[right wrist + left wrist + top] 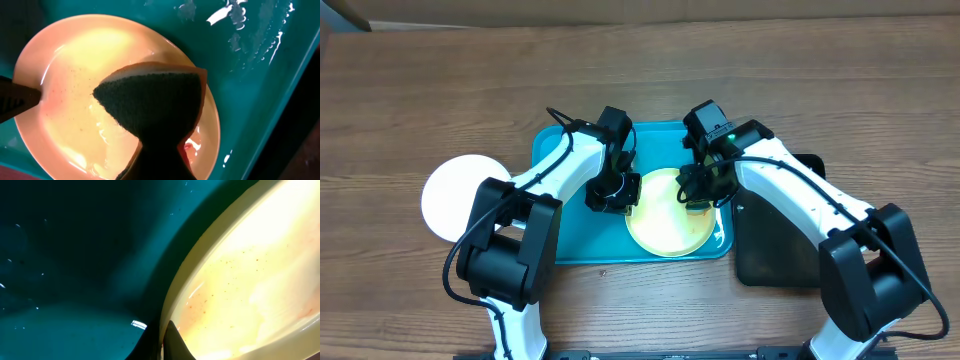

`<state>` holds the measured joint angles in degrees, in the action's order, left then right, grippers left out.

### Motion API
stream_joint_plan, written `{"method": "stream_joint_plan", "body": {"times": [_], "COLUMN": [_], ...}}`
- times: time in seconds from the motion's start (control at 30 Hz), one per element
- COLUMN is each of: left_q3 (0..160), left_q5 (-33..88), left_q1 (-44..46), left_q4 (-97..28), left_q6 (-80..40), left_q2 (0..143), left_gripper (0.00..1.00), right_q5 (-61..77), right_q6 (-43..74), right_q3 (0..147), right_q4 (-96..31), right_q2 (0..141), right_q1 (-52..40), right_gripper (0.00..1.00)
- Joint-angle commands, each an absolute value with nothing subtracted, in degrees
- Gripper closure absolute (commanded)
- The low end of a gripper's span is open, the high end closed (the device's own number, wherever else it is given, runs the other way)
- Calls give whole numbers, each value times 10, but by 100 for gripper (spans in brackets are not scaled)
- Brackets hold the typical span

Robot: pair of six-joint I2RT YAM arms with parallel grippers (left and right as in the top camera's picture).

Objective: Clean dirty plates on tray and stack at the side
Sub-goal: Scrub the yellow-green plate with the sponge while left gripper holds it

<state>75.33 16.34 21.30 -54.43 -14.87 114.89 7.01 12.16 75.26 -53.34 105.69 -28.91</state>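
Left tool (623, 205) is clamped tight on the left rim of the yellow-green plate (665, 225), which lies in the right half of the tray (570, 245). There's open blue floor on the tray's left half. Right tool (698, 203) is pinched shut on a sponge (155, 102) over the plate's right side. A white plate (455, 195) sits on the counter (420, 90) just left of the tray, and a black tray (770, 250) lies just beside its right edge.

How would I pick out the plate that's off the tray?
Find the turquoise tray mid-table. Beside it, by the left arm, the white plate lies on the table. The only other one showing, the yellow plate, sits inside the tray.
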Motion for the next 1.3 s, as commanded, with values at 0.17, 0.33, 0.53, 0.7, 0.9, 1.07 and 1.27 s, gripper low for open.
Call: {"method": "stream_joint_plan", "body": {"times": [0.17, 0.33, 0.53, 0.7, 0.9, 1.07, 1.27], "left_q3": [741, 741, 741, 741, 741, 741, 741], "left_q5": [145, 145, 145, 145, 145, 145, 145], "left_q1": [215, 215, 215, 215, 215, 215, 215], "left_q4": [-542, -543, -544, -546, -547, -548, -548], "left_q6": [-144, -144, -144, -144, -144, -144, -144], "left_q2": [1169, 1169, 1169, 1169, 1169, 1169, 1169], "left_gripper": [96, 96, 96, 96, 96, 96, 96], "right_q5": [71, 105, 388, 374, 218, 119, 98], "right_q6": [122, 124, -2, 4, 50, 75, 75], "right_q3": [661, 608, 602, 623, 712, 729, 706], "right_q4": [-446, -377, -350, -373, -463, -483, -459], "right_q2": [1049, 1049, 1049, 1049, 1039, 1040, 1042], "right_q1": [-296, -297, -308, -306, -279, -276, -276], "right_gripper": [96, 96, 96, 96, 96, 96, 95]}}
